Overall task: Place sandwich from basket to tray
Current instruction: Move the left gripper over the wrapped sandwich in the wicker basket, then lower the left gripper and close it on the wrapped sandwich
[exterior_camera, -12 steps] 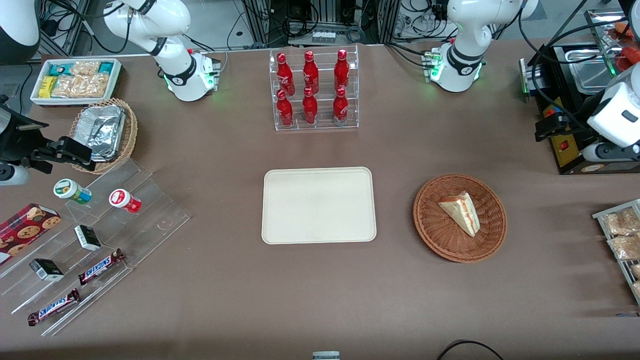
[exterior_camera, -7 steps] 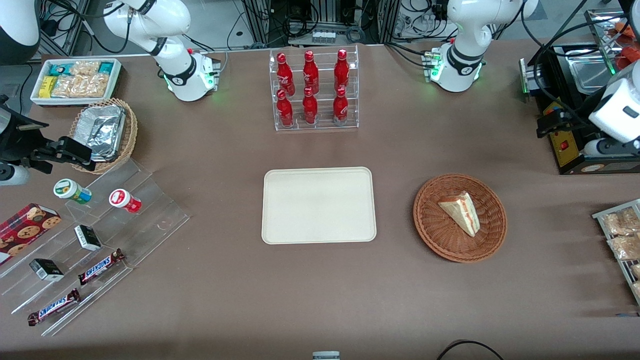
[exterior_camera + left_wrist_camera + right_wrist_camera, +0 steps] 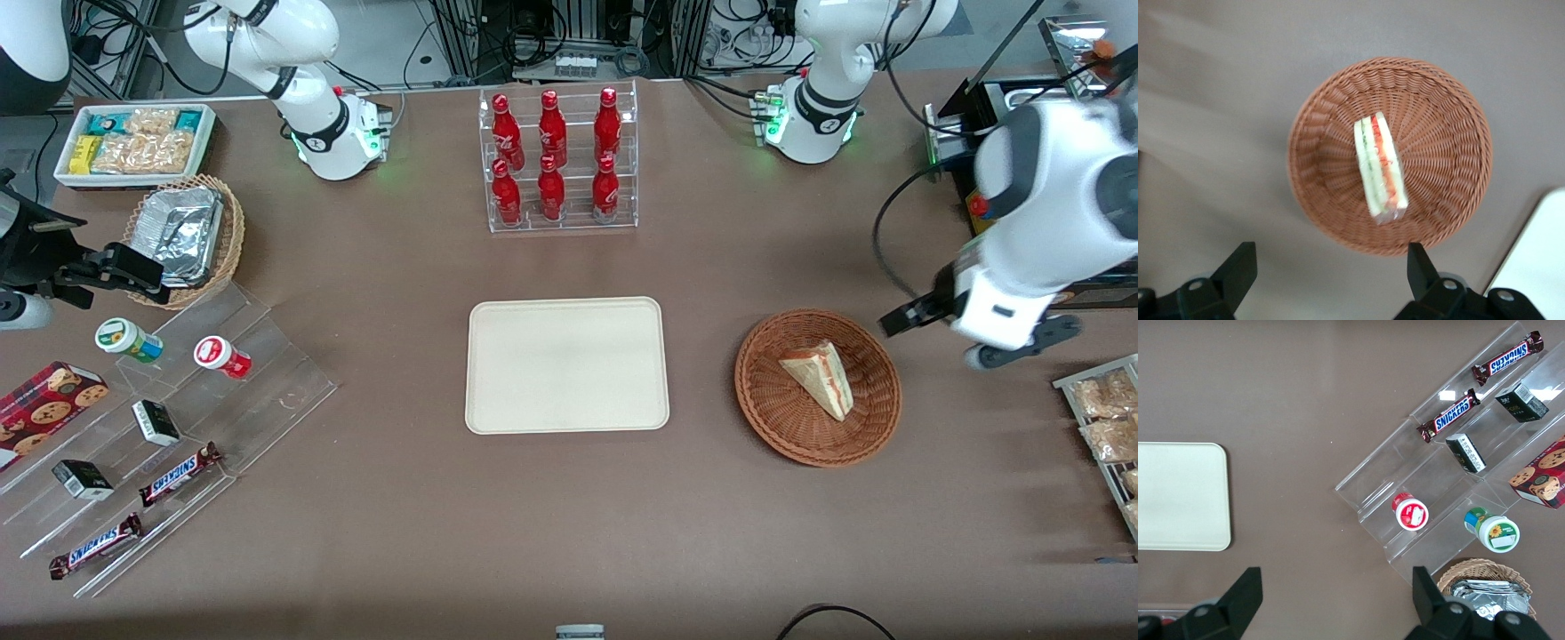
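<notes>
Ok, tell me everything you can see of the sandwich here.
The sandwich is a triangular wedge of pale bread with green and red-orange filling along its cut edge, apparently in clear wrap. It lies alone in the round reddish-brown wicker basket, touching only the weave. The open pincer hangs above, not touching it.

Even, bright overhead light covers the brown cloth-covered counter (image 3: 373, 498), and shadows stay soft and faint. The white working left arm (image 3: 1049, 222) is smeared by motion blur in the front view, its black pincer (image 3: 1328, 280) spread wide in the wrist view. There the round reddish-brown wicker basket (image 3: 1451, 193) looks slightly soft. Glare glints off the clear acrylic stepped display stand (image 3: 1451, 487).
</notes>
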You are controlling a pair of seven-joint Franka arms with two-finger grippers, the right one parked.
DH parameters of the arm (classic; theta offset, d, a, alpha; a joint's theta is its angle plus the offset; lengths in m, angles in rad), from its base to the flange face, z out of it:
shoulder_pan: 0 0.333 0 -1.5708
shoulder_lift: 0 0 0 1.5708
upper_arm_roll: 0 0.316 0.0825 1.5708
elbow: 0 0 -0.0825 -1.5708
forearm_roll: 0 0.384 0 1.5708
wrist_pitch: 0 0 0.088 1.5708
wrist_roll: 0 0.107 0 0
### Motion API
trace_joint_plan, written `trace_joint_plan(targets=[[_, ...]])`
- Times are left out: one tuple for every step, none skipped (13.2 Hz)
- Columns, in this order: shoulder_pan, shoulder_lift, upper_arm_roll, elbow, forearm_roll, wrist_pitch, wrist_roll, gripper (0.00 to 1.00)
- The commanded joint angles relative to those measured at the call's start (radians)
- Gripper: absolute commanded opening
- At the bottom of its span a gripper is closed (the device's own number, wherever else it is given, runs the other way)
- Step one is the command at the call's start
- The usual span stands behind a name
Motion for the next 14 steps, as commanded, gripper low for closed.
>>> trace_joint_plan(targets=[[-0.036, -0.025, 0.000, -0.152, -0.006, 0.169, -0.174, 0.99], [-0.044, -0.021, 0.000, -0.192, -0.009, 0.230, -0.217, 0.99], [-0.047, -0.004, 0.000, -0.221, -0.007, 0.287, -0.271, 0.99], [-0.071, 0.020, 0.002, -0.244, -0.004, 0.347, -0.303, 0.99], [-0.088, 0.045, 0.003, -0.252, -0.001, 0.375, -0.314, 0.99], [-0.088, 0.059, 0.002, -0.255, 0.002, 0.387, -0.317, 0.99], [-0.088, 0.073, 0.002, -0.258, 0.002, 0.407, -0.317, 1.00], [-0.090, 0.096, 0.002, -0.258, 0.002, 0.431, -0.319, 0.99], [-0.093, 0.117, 0.003, -0.258, 0.005, 0.445, -0.320, 1.00], [-0.099, 0.134, 0.003, -0.261, 0.006, 0.461, -0.320, 0.99], [-0.099, 0.143, 0.005, -0.263, 0.008, 0.464, -0.320, 1.00], [-0.099, 0.153, 0.005, -0.263, 0.008, 0.467, -0.320, 1.00], [-0.099, 0.165, 0.008, -0.263, 0.008, 0.472, -0.320, 1.00], [-0.099, 0.174, 0.008, -0.263, 0.008, 0.487, -0.322, 0.99]])
